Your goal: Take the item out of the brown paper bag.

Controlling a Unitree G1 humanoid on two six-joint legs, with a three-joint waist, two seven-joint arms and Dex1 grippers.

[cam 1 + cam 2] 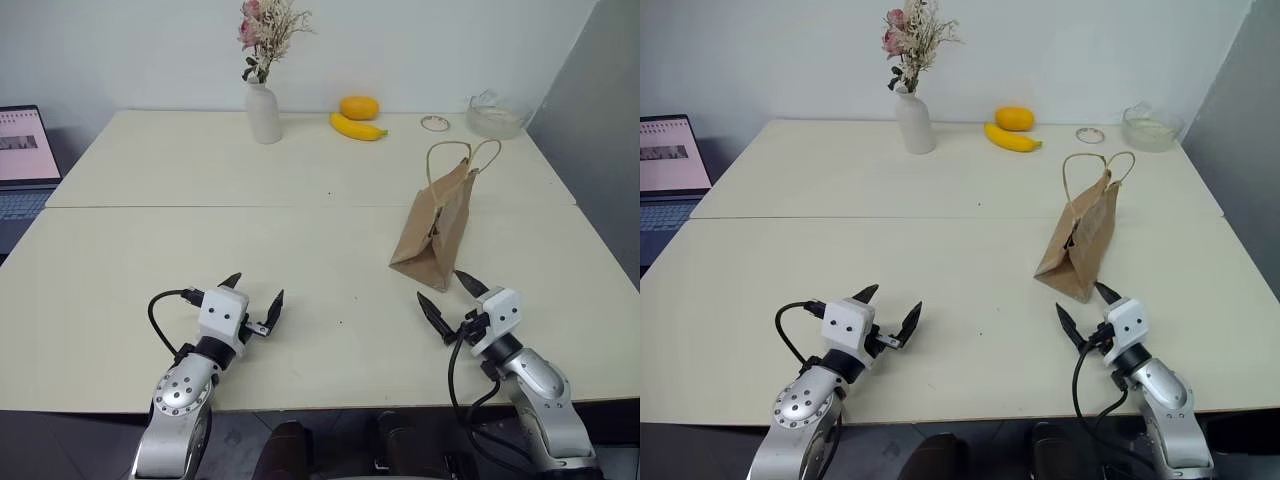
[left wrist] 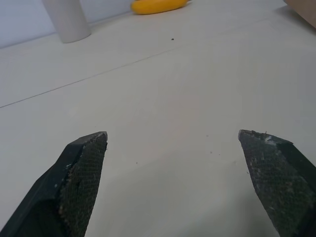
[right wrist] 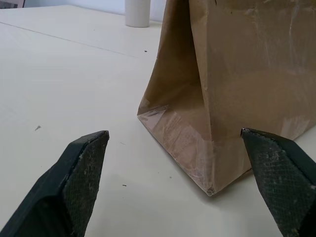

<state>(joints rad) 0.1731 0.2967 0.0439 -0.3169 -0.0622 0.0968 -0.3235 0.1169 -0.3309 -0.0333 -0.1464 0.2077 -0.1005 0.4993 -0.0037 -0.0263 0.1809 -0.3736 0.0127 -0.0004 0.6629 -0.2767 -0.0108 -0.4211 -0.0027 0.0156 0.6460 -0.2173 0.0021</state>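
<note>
Standing brown paper bag near table edge.

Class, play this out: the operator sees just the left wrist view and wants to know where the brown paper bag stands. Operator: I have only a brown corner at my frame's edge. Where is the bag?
Observer: The brown paper bag stands upright on the table, just ahead of the right gripper.
Operator: Is that gripper holding it?
Observer: No, the right gripper is open and short of the bag's base.
Operator: Any handles to grab?
Observer: Two loop handles rise from its top.
Operator: What of my own gripper?
Observer: The left gripper is open, over bare table, well to the bag's left.
</note>
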